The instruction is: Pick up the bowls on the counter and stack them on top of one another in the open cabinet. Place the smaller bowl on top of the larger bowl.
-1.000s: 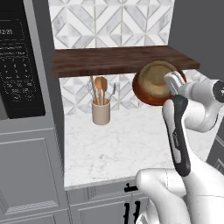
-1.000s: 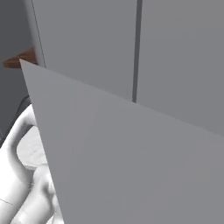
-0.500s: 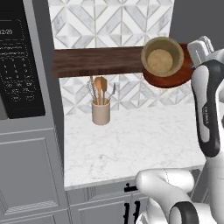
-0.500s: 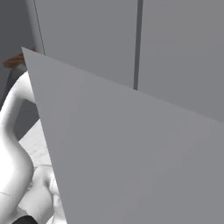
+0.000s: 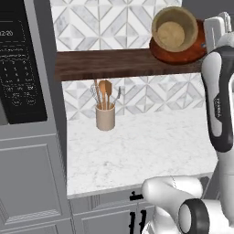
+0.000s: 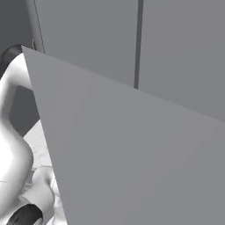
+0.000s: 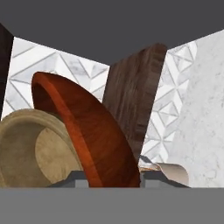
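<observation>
The white arm reaches up at the right side of the kitchen, its hand raised level with the dark shelf (image 5: pixel 123 64) on the tiled wall (image 5: pixel 87 20).

The fingers (image 7: pixel 111 177) grip the rim of the big bowl (image 5: pixel 183 48), a glossy reddish-brown wooden dish. In the hand view that rim (image 7: pixel 94 140) rises straight up from between the two finger tips, one tip on each side of it, so the fingers are closed on the bowl's edge.

The small bowl (image 5: pixel 172 29), light tan wood, sits nested inside the big one. Both are tipped on edge, their open mouths facing out into the room and to the left, away from the hand. In the hand view the tan bowl (image 7: pixel 30 148) lies on the inner side of the gripped rim.

The pair is held up at the right end of the shelf. The lower edge of the big bowl meets the shelf's top, but I cannot tell whether it rests there or hangs just clear.

Well below the fingers lies the white marble desk (image 5: pixel 151 151). A cream utensil holder (image 5: pixel 105 116) stands on it by the wall, under the shelf, with a wooden spoon and metal tools in it.

The right base view shows flat grey cabinet panels (image 6: pixel 132 145) with the white arm at its left edge.
</observation>
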Controlling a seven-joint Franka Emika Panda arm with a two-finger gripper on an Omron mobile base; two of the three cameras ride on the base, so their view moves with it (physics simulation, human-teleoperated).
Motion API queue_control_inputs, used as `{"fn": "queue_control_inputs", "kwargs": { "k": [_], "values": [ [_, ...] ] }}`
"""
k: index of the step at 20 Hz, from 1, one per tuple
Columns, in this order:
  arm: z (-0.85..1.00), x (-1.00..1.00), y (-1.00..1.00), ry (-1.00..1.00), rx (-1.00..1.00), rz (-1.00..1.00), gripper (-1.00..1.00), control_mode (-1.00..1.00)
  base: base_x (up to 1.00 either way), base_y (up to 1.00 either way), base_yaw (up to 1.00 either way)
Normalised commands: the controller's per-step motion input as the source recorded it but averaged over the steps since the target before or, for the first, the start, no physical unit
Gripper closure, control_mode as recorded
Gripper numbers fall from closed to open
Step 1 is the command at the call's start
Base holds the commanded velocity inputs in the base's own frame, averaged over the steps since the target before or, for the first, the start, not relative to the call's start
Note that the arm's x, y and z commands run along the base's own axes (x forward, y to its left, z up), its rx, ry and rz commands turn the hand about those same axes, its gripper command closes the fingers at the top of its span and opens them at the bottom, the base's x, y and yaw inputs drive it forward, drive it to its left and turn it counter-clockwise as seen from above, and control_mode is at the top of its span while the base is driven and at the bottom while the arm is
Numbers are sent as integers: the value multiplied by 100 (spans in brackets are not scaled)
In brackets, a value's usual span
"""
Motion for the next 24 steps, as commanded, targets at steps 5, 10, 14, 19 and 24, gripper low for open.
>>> {"fn": "queue_control_inputs", "kwargs": {
  "k": [5,10,14,19,24],
  "values": [
    [-21,100,65,5,-1,-11,100,-100,0,0,0],
    [-15,100,56,2,0,-13,100,-100,0,0,0],
    [-19,89,32,0,6,-12,-100,-100,0,0,0],
    [0,-10,0,-1,0,0,-100,-100,0,0,0],
    [0,-93,-6,-5,1,0,-100,-100,0,0,0]
  ]
}}
